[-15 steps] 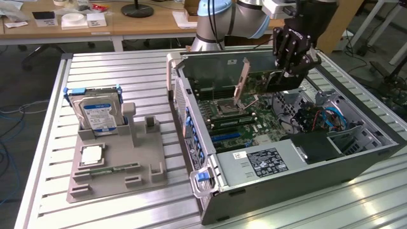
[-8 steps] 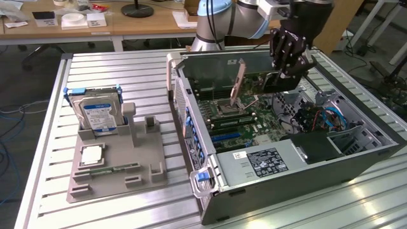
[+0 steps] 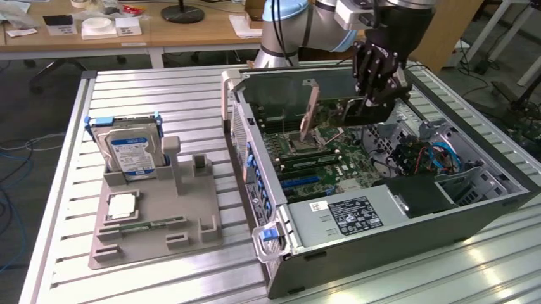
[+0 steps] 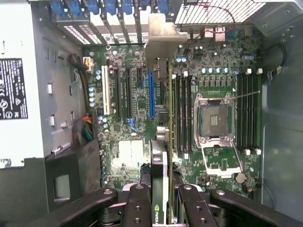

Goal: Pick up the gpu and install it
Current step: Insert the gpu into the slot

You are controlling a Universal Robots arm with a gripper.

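My gripper (image 3: 372, 95) hangs inside the open computer case (image 3: 507, 196), over the motherboard (image 3: 325, 161). It is shut on the gpu (image 3: 338, 114), a thin dark card with a brownish edge, held on edge and clear of the board. In the wrist view the gpu (image 4: 166, 142) runs edge-on from between my gripper (image 4: 164, 203) fingers out to its silvery end bracket (image 4: 161, 38) by the rear slot openings. It hovers between the blue expansion slot (image 4: 151, 94) and the memory slots (image 4: 182, 113).
The CPU socket (image 4: 213, 118) stands open on the board. The power supply (image 3: 351, 215) and cables (image 3: 427, 155) crowd the case. On the exterior view's left, a grey fixture (image 3: 194, 202) holds a hard drive (image 3: 131, 152), a processor (image 3: 123, 206) and a memory stick (image 3: 139, 225).
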